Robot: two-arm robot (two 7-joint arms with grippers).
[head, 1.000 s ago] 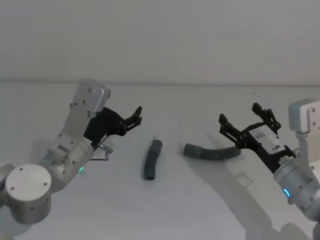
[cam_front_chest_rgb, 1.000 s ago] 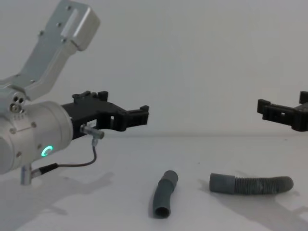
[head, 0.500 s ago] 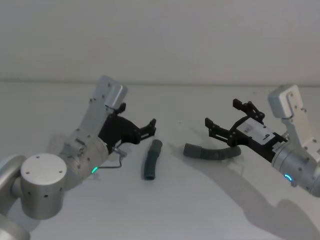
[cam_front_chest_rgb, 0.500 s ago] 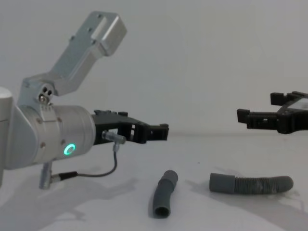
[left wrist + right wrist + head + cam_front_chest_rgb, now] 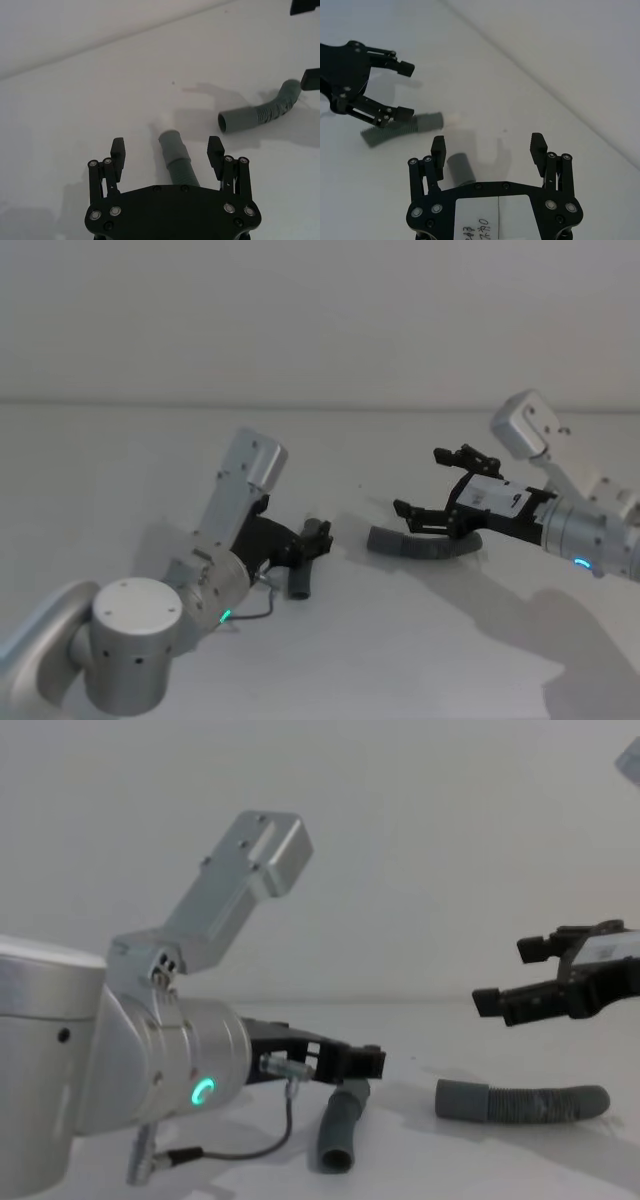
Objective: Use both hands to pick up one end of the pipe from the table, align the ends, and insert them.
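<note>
The short hose piece (image 5: 338,1125) lies flat on the desk (image 5: 400,660). The longer hose piece (image 5: 525,1103) lies just to its right, apart from it, with its cuff (image 5: 235,120) turned toward the short piece. The left tool (image 5: 166,145) sits low over the short piece, fingers spread, one on each side of that piece's far cuff (image 5: 171,138) and not touching it. The right tool (image 5: 425,483) hangs above the longer piece's cuffed end, to the right of the short piece, its fingers also spread wide.

The step in hand looks to be the two grasps. The left should settle straight down until its fingers bracket the hose just behind the cuff, then close there, where the ribs give purchase and the mouth stays free. The right should likewise take the ribbed body just behind its cuff. Both pieces look flexible, so a grip near the cuff should keep each mouth from drooping during alignment.
</note>
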